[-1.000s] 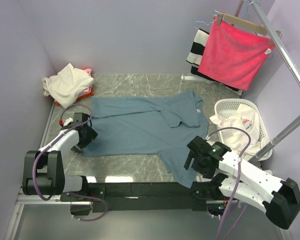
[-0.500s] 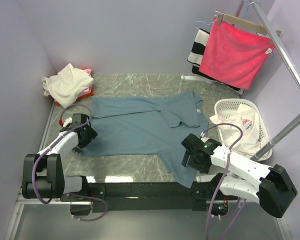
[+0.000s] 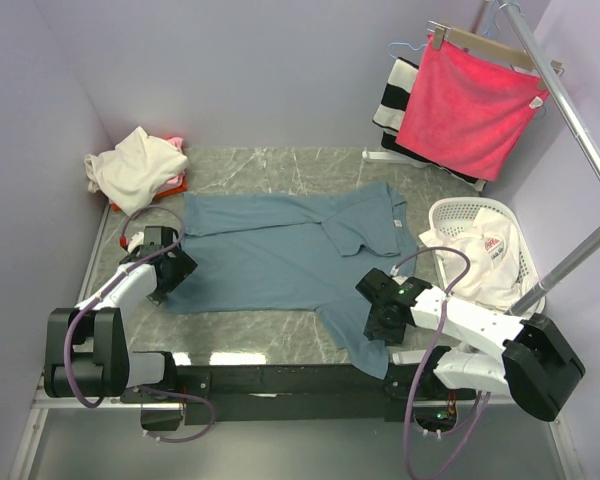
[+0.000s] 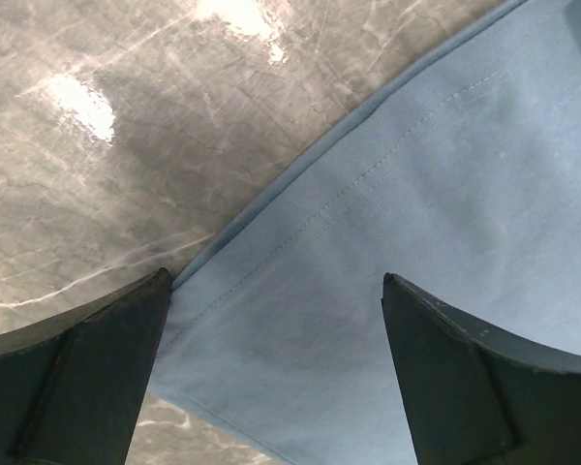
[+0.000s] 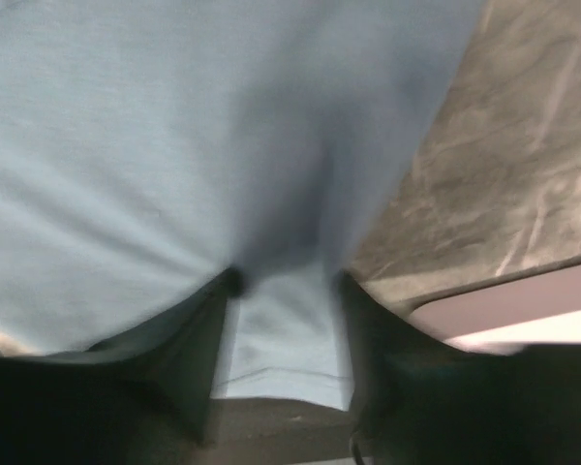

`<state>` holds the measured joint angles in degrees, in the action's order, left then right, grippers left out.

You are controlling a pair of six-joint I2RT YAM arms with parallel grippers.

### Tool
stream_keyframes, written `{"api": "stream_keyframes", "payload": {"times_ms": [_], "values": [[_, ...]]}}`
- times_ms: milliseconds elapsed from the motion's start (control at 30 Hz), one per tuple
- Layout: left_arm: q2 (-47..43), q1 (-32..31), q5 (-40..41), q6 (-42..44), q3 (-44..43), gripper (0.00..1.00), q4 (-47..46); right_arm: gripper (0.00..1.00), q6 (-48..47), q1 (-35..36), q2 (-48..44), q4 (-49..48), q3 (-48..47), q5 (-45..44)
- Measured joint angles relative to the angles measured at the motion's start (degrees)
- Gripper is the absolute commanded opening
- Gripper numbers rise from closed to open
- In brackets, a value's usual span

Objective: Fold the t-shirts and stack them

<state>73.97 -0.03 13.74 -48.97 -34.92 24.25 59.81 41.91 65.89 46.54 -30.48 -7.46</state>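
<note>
The dusty blue-grey t-shirt (image 3: 280,250) lies partly folded on the marble table (image 3: 280,170), its far side and far sleeve turned in over the body. My left gripper (image 3: 170,272) hovers open over its left hem corner (image 4: 300,320), one finger to each side of it (image 4: 276,279). My right gripper (image 3: 380,318) is pressed down on the shirt's near right sleeve (image 5: 281,339). Its jaws are partly closed, with cloth bunching between them (image 5: 290,281) and a gap still showing. A cream t-shirt (image 3: 135,168) lies heaped on a pink/red one (image 3: 175,185) at the back left. The white t-shirt with red print (image 3: 475,255) sits in the basket.
A white laundry basket (image 3: 470,205) stands at the right edge of the table. Behind it a bright pink-red towel (image 3: 470,105) and a striped cloth (image 3: 392,100) hang on a metal rack (image 3: 570,110). The table's front edge (image 5: 523,310) runs just beside the right gripper.
The right arm has reached forward and left onto the sleeve, and its jaws have narrowed around the cloth. The left gripper has barely moved.
</note>
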Motion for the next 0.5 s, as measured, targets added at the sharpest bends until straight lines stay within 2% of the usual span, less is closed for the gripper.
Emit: {"api": "stream_keyframes", "payload": {"times_ms": [67, 100, 167, 233, 367, 400, 467, 500], "values": [[-0.2, 0.02, -0.39, -0.02, 0.11, 0.89, -0.13, 0.08, -0.09, 0.52, -0.07, -0.28, 0.07, 0.83], [-0.31, 0.02, -0.46, -0.02, 0.22, 0.83, -0.26, 0.0, -0.22, 0.63, -0.09, -0.59, 0.07, 1.31], [-0.79, 0.02, -1.05, -0.13, 0.57, 0.76, -0.48, 0.0, 0.02, 0.9, -0.09, -1.05, 0.07, 1.62], [-1.4, 0.02, -1.62, -0.15, 1.03, 0.63, -0.52, 0.0, 0.17, 0.98, -0.22, -0.94, 0.04, 1.53], [-2.67, 0.02, -2.91, -0.59, 1.97, 0.5, 0.09, 0.0, 0.17, 1.09, -1.05, -0.61, 0.04, 1.03], [-3.08, 0.0, -3.34, -0.9, 2.29, 0.4, 0.33, 0.0, 0.15, 1.09, -1.31, -0.48, 0.04, 0.79], [-3.89, 0.0, -4.04, -1.51, 2.84, 0.29, 0.87, 0.0, 0.11, 1.14, -1.64, -0.22, 0.04, 0.35], [-4.04, 0.0, -4.37, -1.68, 2.97, 0.16, 1.46, 0.0, 0.04, 1.18, -1.66, -0.15, 0.04, 0.11]]}}
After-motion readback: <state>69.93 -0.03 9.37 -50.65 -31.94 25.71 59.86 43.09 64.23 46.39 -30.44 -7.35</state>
